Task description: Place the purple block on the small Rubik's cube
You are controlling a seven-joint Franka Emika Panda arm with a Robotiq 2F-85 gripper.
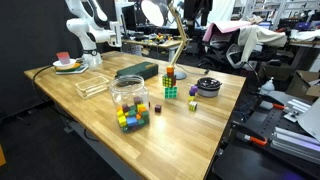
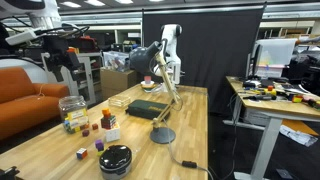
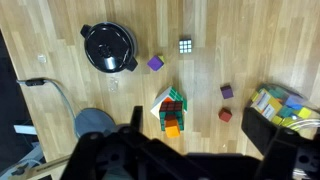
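The purple block (image 3: pixel 155 63) lies on the wooden table between a black round container (image 3: pixel 108 47) and the small Rubik's cube (image 3: pixel 186 45). The block is a short gap from the cube and not touching it. Both exterior views show the block (image 1: pixel 193 90) (image 2: pixel 100 144) and the cube (image 1: pixel 193 104) (image 2: pixel 82 153). My gripper (image 3: pixel 200 140) is open and empty, high above the table, its dark fingers framing the bottom of the wrist view. It also shows in an exterior view (image 2: pixel 68 62), away from the blocks.
A larger Rubik's cube (image 3: pixel 172 108) with an orange block on it stands mid-table. A darker purple block (image 3: pixel 227 91) and a red block (image 3: pixel 225 115) lie beside a clear jar of coloured blocks (image 3: pixel 285 105). A desk lamp's base (image 3: pixel 95 122) and cable are nearby.
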